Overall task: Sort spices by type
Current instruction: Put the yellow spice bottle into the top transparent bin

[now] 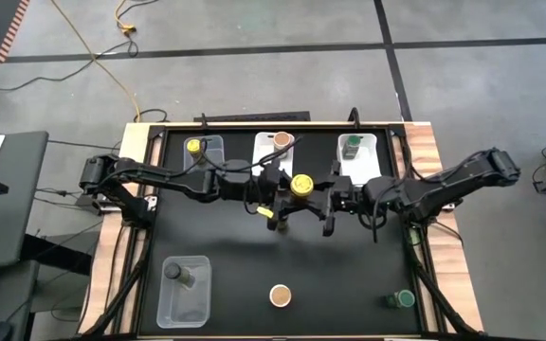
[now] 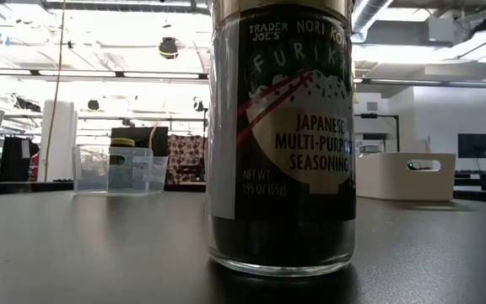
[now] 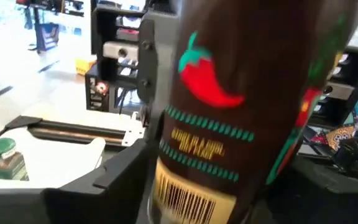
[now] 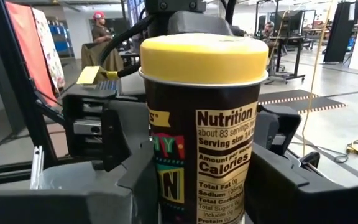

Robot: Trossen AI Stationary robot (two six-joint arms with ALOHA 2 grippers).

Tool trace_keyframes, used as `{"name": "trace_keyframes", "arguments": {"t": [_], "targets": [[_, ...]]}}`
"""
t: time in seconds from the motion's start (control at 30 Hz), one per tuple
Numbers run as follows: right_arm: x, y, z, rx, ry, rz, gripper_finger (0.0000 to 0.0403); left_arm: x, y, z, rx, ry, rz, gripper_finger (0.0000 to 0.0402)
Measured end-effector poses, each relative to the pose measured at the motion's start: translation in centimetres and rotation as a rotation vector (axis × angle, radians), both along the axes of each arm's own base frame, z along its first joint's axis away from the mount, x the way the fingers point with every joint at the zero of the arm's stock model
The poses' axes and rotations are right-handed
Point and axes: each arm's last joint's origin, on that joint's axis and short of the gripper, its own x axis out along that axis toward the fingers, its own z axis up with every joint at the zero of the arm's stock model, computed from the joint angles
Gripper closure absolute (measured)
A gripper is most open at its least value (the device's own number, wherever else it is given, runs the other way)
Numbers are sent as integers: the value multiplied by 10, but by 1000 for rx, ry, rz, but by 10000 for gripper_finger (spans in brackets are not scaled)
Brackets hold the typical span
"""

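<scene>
A brown spice jar with a yellow top [image 1: 301, 185] stands upright over the table's middle, between my two grippers. My right gripper [image 1: 320, 197] comes from the table's right and is shut on it. My left gripper [image 1: 281, 197] comes from the left, right at the jar. The left wrist view is filled by the jar's label [image 3: 229, 112], with a red chili on it. Other spices: a tan-topped jar [image 1: 281, 296] and a green-topped jar [image 1: 404, 299] stand on their bases near the front edge. My right gripper [image 4: 201, 202] pinches the lower part of the jar's body [image 4: 157, 186] between its two fingers [image 4: 120, 190], one on either side. They lie level, coming from the table's right. The jar stands upright in the hold, yellow top up; its bottom is out of the picture.
Three bins stand along the far edge: a clear one [image 1: 211, 161] with a yellow-topped jar, a white one [image 1: 265, 152] with a tan-topped jar, a white one [image 1: 368, 161] with a green-topped jar. A clear bin [image 1: 192, 298] at the near left holds a grey-topped jar.
</scene>
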Motion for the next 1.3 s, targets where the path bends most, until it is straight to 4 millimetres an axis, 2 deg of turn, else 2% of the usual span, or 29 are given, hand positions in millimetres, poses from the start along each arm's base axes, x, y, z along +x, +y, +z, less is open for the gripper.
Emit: {"name": "trace_keyframes", "arguments": {"t": [0.13, 0.37, 0.57, 0.73, 0.83, 1.0, 1.17, 1.3], "targets": [[-10, -6, 7, 1, -3, -14, 183, 0, 0, -2, -19, 22, 3, 106], [-30, -15, 11, 8, 66, -32, 182, 0, 0, -7, -22, 74, -1, 106], [-41, -18, -1, 86, 214, -47, 182, -4, 2, -5, -86, 89, 3, 105], [-44, -13, -9, 131, 288, -25, 182, -11, 6, 12, -90, 247, 25, 110], [-42, -7, -12, 127, 301, 8, 182, -14, 9, 33, -51, 367, 50, 114], [-35, 0, -20, 113, 341, 27, 182, -13, 18, 62, 13, 437, 23, 115], [-28, 3, -28, 125, 373, 22, 182, -1, 20, 74, 53, 453, -44, 116], [-24, 4, -33, 120, 394, 22, 182, 15, 20, 72, 81, 496, -62, 116]]}}
